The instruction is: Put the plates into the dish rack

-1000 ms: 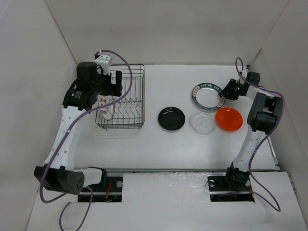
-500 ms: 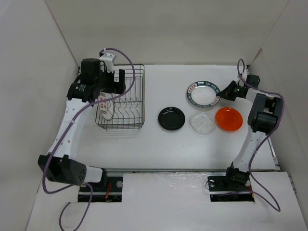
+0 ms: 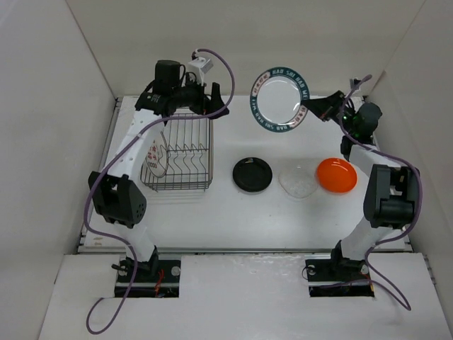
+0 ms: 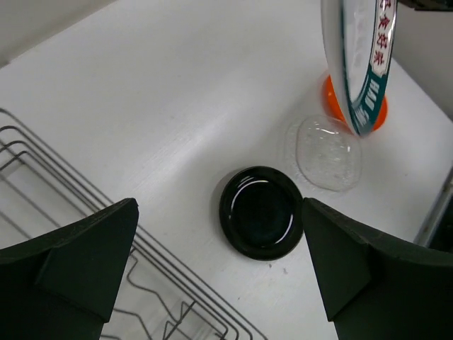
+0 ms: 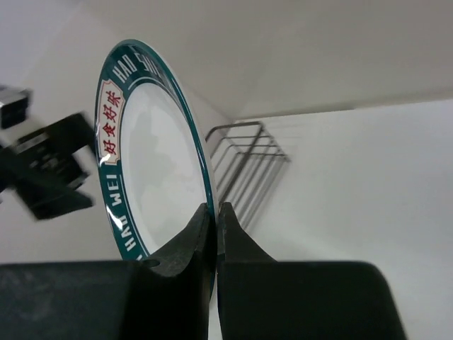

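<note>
My right gripper (image 3: 306, 110) is shut on the rim of the white plate with the green patterned rim (image 3: 279, 100) and holds it upright, high above the table; the pinch shows in the right wrist view (image 5: 214, 212). My left gripper (image 3: 209, 105) is open and empty above the far right corner of the dish rack (image 3: 177, 188). Another white plate (image 3: 156, 157) stands in the rack's left end. The black plate (image 3: 253, 174), clear plate (image 3: 297, 180) and orange plate (image 3: 336, 175) lie in a row on the table. The left wrist view shows the black plate (image 4: 262, 212) between its fingers.
White walls enclose the table on the left, back and right. The rack's upright prongs (image 3: 187, 157) right of the standing plate hold nothing. The raised green-rimmed plate (image 4: 357, 64) hangs close to the right of my left gripper, above the clear plate (image 4: 329, 152).
My right gripper has lifted the green-rimmed plate off the table, up and leftward, tilting it upright. My left arm has swung from the rack's left side to above its far right corner.
</note>
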